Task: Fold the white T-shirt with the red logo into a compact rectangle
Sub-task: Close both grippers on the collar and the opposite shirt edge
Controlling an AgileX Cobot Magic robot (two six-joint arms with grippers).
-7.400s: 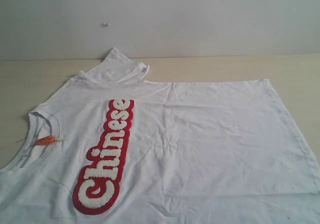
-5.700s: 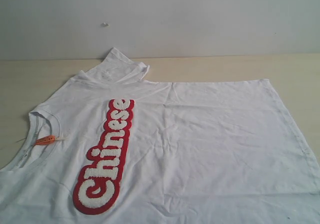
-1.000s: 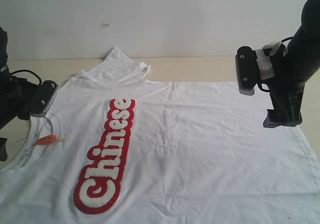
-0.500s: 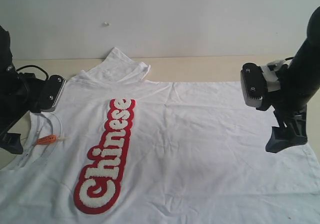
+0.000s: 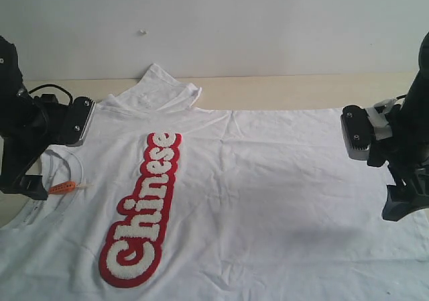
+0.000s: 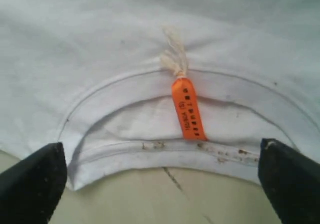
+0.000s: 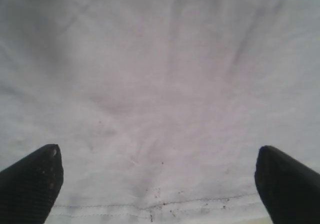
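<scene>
The white T-shirt (image 5: 268, 180) lies spread flat on the table, its red-outlined "Chinese" logo (image 5: 142, 210) running down the left half. The small orange neck tag (image 5: 60, 188) sits at the collar (image 6: 150, 146). My left gripper (image 5: 23, 180) hovers over the collar, open, and the tag (image 6: 188, 109) shows between its wide-spread fingers (image 6: 31, 184). My right gripper (image 5: 401, 204) is open over the shirt's right edge. Its fingers (image 7: 287, 184) straddle plain white cloth just inside the stitched hem (image 7: 150, 205). Neither gripper holds anything.
One sleeve (image 5: 164, 90) lies crumpled toward the back wall. Bare beige tabletop (image 5: 288, 86) shows behind the shirt and beside the collar (image 6: 165, 199). The shirt's front part runs out of the exterior view.
Both arms have come lower and into the exterior view: the left over the collar, the right over the shirt's right edge. The shirt has not moved.
</scene>
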